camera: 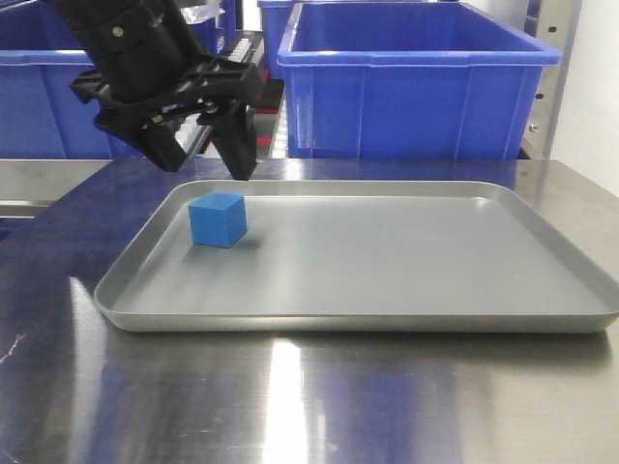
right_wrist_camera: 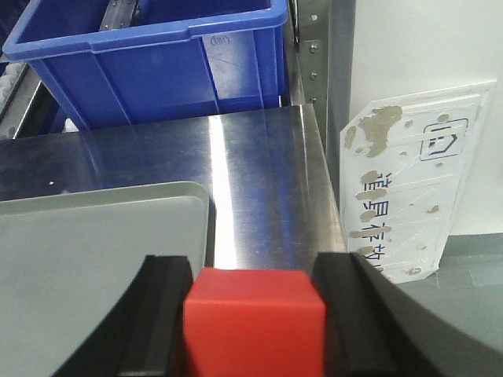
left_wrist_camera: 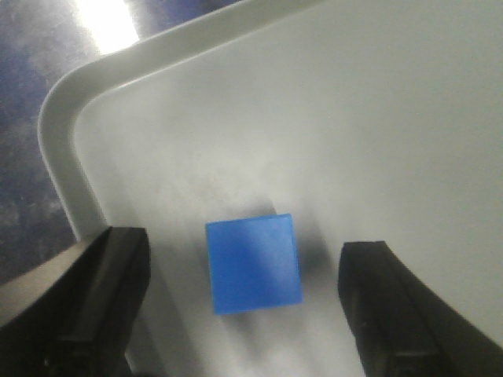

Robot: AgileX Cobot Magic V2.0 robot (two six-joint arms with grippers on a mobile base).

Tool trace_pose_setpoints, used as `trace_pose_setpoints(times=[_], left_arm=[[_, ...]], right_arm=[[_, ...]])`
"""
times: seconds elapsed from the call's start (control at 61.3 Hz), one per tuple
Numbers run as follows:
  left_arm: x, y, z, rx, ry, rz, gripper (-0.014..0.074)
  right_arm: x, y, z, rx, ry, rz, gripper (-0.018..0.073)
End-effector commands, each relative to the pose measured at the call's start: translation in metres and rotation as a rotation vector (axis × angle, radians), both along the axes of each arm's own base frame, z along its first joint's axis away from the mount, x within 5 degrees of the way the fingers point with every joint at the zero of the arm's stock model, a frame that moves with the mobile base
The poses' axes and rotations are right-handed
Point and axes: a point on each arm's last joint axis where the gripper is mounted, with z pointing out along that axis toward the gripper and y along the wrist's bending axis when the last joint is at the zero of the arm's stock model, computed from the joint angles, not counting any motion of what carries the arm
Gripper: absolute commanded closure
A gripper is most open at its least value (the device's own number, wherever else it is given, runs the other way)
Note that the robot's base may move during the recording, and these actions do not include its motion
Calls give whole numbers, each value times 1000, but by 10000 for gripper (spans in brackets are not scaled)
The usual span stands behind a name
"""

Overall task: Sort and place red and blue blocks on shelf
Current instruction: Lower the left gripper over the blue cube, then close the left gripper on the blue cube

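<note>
The blue block rests in the far left part of the grey tray. My left gripper hangs open just above and behind it. In the left wrist view the blue block lies between the two black fingers, touching neither. My right gripper is shut on the red block, held above the steel top near the tray's corner. The right gripper does not show in the front view. A perforated upright of the shelf stands at the back right.
Large blue bins stand behind the tray on the rack, with another bin at the left. The right wrist view shows a blue bin, the rack post and a clear stained placard past the steel top's right edge.
</note>
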Motion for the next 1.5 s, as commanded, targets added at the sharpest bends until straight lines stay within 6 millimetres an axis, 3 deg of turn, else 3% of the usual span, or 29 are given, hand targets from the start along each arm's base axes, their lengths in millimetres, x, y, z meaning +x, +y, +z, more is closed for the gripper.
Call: trace_pose_setpoints(times=[0.0, 0.75, 1.484], left_arm=[[1, -3, 29, -80, -107, 17, 37], [11, -20, 12, -39, -59, -16, 38], [16, -20, -11, 11, 21, 31, 38]], right_arm=[[1, 0, 17, -15, -118, 4, 501], [1, 0, 17, -15, -118, 4, 501], [1, 0, 17, -15, -118, 4, 501]])
